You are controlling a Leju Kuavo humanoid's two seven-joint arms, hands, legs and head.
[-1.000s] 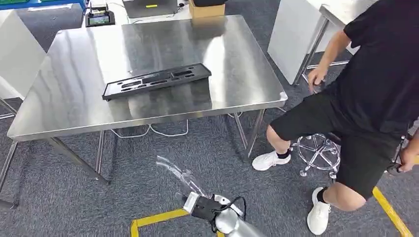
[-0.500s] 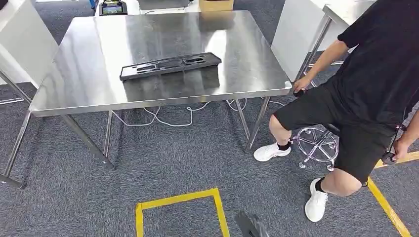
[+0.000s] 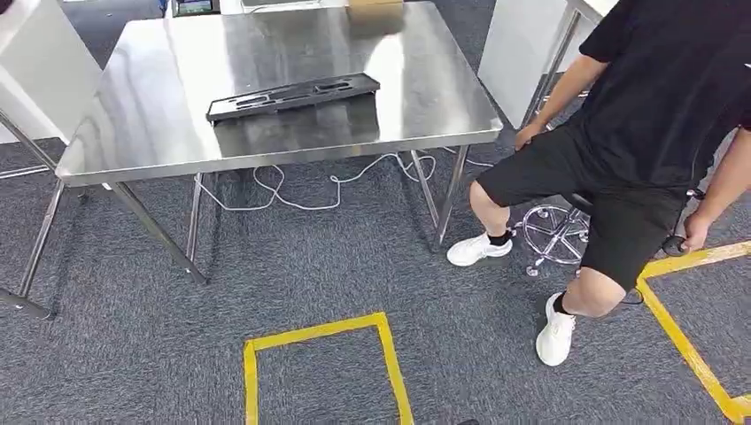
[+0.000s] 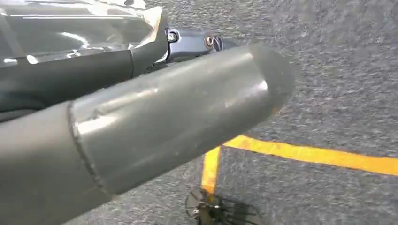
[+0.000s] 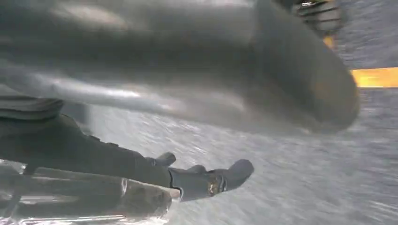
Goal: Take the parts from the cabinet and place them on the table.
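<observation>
A long black part (image 3: pixel 292 95) with cut-out slots lies flat on the steel table (image 3: pixel 133 133), toward its front middle. My left hand (image 4: pixel 164 117) hangs over the grey carpet, thumb stretched out and apart from the dark fingers (image 4: pixel 187 44). My right hand (image 5: pixel 211 79) also hangs low and is blurred, its dark fingers (image 5: pixel 206 180) held straight, away from the thumb. A clear shiny film lies along the fingers of each hand. I see nothing gripped between thumb and fingers.
A person (image 3: pixel 655 106) in black sits on a wheeled stool (image 3: pixel 553 235) right of the table, feet on the carpet. White cables (image 3: pixel 301 190) trail under the table. Yellow tape (image 3: pixel 319 332) marks a square on the floor in front of me. White panels (image 3: pixel 35 71) stand at the left.
The whole picture has shifted, so the camera has moved: the table now sits higher and farther off. My right arm, seen low in the head view a second ago, has dropped out of it.
</observation>
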